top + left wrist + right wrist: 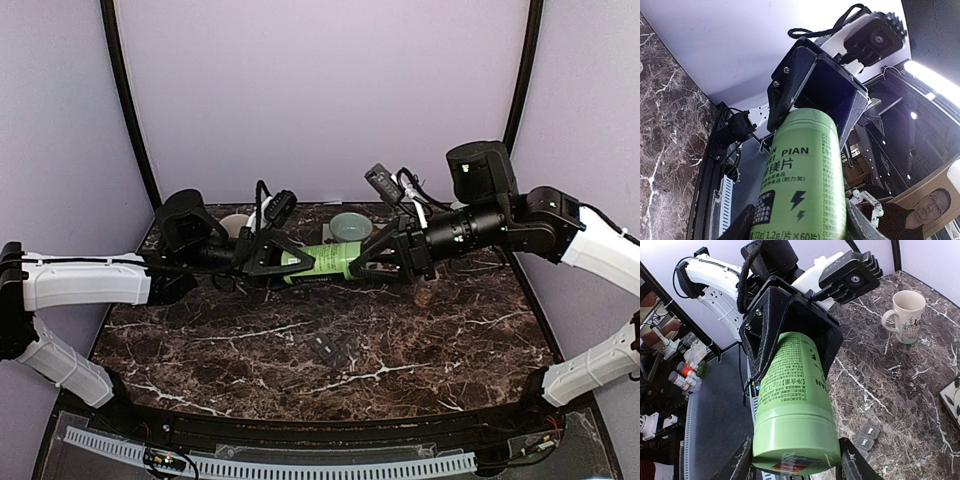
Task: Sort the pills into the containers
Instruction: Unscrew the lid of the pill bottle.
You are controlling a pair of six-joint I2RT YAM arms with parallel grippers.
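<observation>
A green pill bottle (325,260) hangs level above the table between both arms. My left gripper (290,262) is shut on its body end; in the left wrist view the label (805,170) fills the space between the fingers (740,227). My right gripper (365,262) is shut on the capped end, with the green cap (795,445) between its fingers (856,465). The containers (330,348), a dark grey strip of joined compartments, lie on the marble in front of the bottle and show in the right wrist view as the containers (867,436). No pills are in view.
A cream mug (235,225) and a pale green bowl (350,227) stand at the back of the marble table (250,340). A small brown object (424,296) lies under the right arm. A white leaf-patterned piece (952,400) sits at the right wrist view's edge.
</observation>
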